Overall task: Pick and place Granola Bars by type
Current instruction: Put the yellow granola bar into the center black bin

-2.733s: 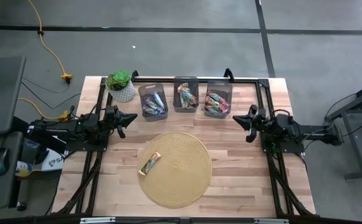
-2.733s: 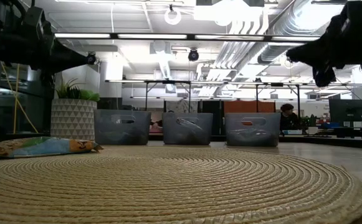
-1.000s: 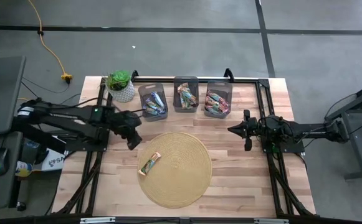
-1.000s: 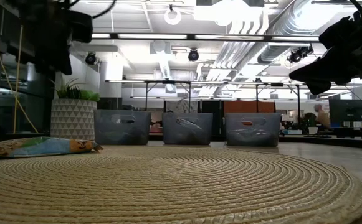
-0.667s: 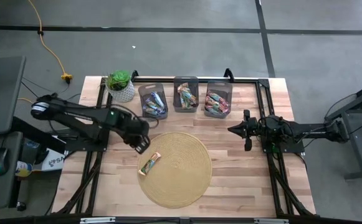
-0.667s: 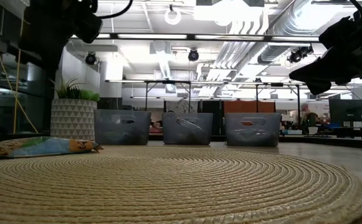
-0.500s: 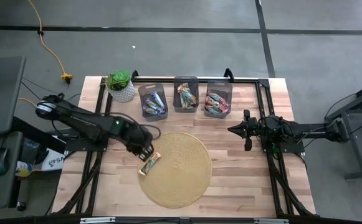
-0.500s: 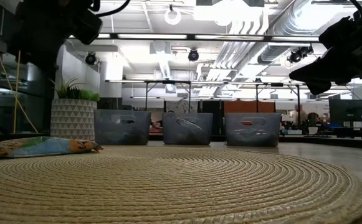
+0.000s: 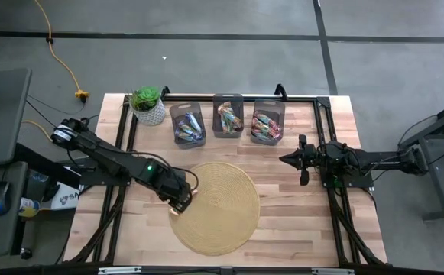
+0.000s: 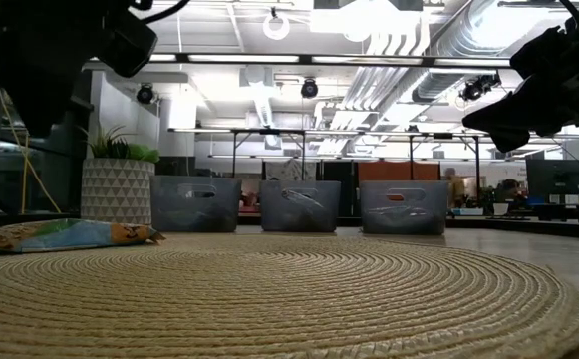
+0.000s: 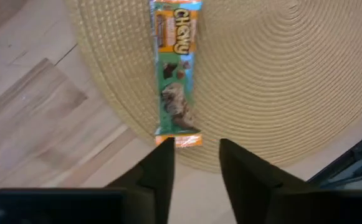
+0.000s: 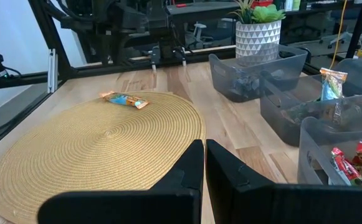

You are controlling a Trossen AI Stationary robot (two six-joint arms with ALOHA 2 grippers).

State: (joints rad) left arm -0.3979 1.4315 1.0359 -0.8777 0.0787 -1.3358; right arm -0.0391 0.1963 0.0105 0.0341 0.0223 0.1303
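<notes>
I have the left hand (image 11: 193, 155) hovering low over the near-left rim of the round woven mat (image 9: 222, 210), its two dark fingers (image 11: 159, 171) apart with a clear gap between them. Just ahead of the fingertips lies one granola bar (image 11: 176, 74), flat and oblong, in a glossy green wrapper with crimped orange ends and "Chewy" printed on it; its near end sits just in front of the gap, not yet between the fingers. It rests on the mat's edge, whose straw coils in tight concentric ridges.

The right hand (image 12: 204, 163) waits over the tabletop (image 9: 298, 221) off the mat's right side, fingers pressed together.

Beyond the mat, three clear grey plastic bins (image 9: 228, 116) stand in a row, each holding more shiny wrapped bars (image 9: 264, 127). Beside the leftmost one is a white faceted pot with a green plant (image 9: 147, 105).

The tabletop is pale butcher-block wood with visible plank seams, framed by black rails. From table height I see an open workshop with exposed ducts and strip lights.
</notes>
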